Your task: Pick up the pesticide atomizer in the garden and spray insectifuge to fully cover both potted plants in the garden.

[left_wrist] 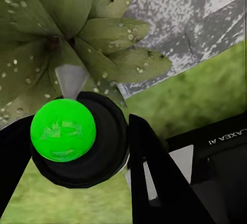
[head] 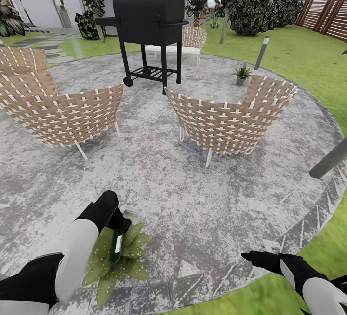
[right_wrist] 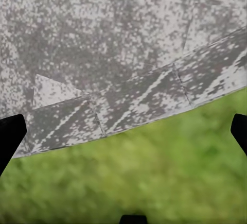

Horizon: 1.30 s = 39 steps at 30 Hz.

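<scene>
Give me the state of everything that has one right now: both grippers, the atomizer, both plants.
left gripper: shut on the pesticide atomizer.
pesticide atomizer: held nozzle-down over the near plant, dot showing green.
near potted plant: upright, leaves speckled with droplets.
far potted plant: upright on the patio behind a chair.
right gripper: open, holding nothing.

open patio paving (head: 193, 199) lies before the near wicker chair (head: 226, 117); another wicker chair (head: 58, 107) stands left of it.

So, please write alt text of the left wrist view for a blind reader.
The left gripper holds the pesticide atomizer, its dot glowing green, pointed at a potted plant whose leaves carry droplets. Grey patio and lawn lie behind.
</scene>
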Motion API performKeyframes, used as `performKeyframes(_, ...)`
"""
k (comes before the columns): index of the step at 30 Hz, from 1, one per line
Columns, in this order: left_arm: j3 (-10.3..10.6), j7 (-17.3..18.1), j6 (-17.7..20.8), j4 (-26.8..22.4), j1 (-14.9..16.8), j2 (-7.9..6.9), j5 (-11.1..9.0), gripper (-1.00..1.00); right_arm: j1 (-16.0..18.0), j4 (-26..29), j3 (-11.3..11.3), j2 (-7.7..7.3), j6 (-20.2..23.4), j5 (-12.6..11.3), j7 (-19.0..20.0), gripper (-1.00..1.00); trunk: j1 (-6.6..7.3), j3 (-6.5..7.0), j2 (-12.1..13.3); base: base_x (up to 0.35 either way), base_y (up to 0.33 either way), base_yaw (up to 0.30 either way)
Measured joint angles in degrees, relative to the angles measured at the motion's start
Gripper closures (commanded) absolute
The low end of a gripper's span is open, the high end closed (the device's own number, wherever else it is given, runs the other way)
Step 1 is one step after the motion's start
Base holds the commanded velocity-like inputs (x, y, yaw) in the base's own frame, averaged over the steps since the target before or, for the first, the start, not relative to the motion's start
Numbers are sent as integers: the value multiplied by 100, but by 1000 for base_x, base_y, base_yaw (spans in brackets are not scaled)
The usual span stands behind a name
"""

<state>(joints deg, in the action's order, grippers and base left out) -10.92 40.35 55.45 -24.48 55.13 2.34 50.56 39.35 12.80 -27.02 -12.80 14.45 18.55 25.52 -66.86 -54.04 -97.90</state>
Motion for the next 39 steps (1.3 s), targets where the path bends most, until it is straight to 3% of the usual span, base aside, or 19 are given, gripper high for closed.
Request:
performKeyframes(2,81,139,-1,92,44,9,-4,100,0,1,0,1,0,0,1,-100,0,0,0,0,0,0)
performKeyframes(4,427,371,-7,272,58,13,3,100,0,1,0,2,0,1,2,-100,0,0,0,0,0,0)
performKeyframes(7,1110,790,-3,380,65,20,7,100,0,1,0,-1,0,0,2,-100,0,0,0,0,0,0)
performKeyframes(10,1367,1137,-4,392,66,22,22,100,0,1,0,2,0,-2,0,-100,0,0,0,0,0,0)
performKeyframes(27,1451,1263,-14,367,92,-52,49,100,0,0,0,1,0,0,-2,-100,0,0,0,0,0,0)
performKeyframes(39,1449,1301,-3,378,481,-152,35,100,0,1,0,-1,0,0,-3,-100,0,0,0,0,0,0)
